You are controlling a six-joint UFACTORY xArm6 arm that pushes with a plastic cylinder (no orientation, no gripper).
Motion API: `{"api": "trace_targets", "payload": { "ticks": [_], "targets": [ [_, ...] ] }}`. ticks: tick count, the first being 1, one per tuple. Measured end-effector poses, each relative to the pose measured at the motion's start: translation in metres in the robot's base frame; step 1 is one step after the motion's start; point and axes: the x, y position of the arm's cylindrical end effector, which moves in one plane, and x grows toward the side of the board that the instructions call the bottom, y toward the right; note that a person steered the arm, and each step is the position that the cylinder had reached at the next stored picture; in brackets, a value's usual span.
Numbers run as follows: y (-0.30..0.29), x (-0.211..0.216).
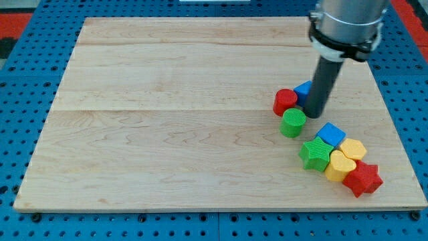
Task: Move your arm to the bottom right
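My tip (314, 114) rests on the wooden board (167, 134) at the view's right. It stands just right of the red cylinder (285, 100) and the green cylinder (293, 123), and in front of a blue block (304, 89) that the rod partly hides. Below and right of the tip lies a cluster: a blue cube (331, 134), a green star (315, 154), a yellow hexagon (352, 148), a yellow heart (340, 165) and a red star (363, 179).
The board lies on a blue pegboard table (20, 100). The arm's grey wrist (344, 23) hangs over the board's top right corner.
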Motion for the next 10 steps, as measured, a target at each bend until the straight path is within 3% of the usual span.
{"api": "trace_targets", "payload": {
  "ticks": [1, 2, 4, 5, 7, 10],
  "targets": [
    [0.049, 0.003],
    [0.051, 0.003],
    [0.065, 0.088],
    [0.065, 0.088],
    [0.130, 0.094],
    [0.126, 0.135]
  ]
}}
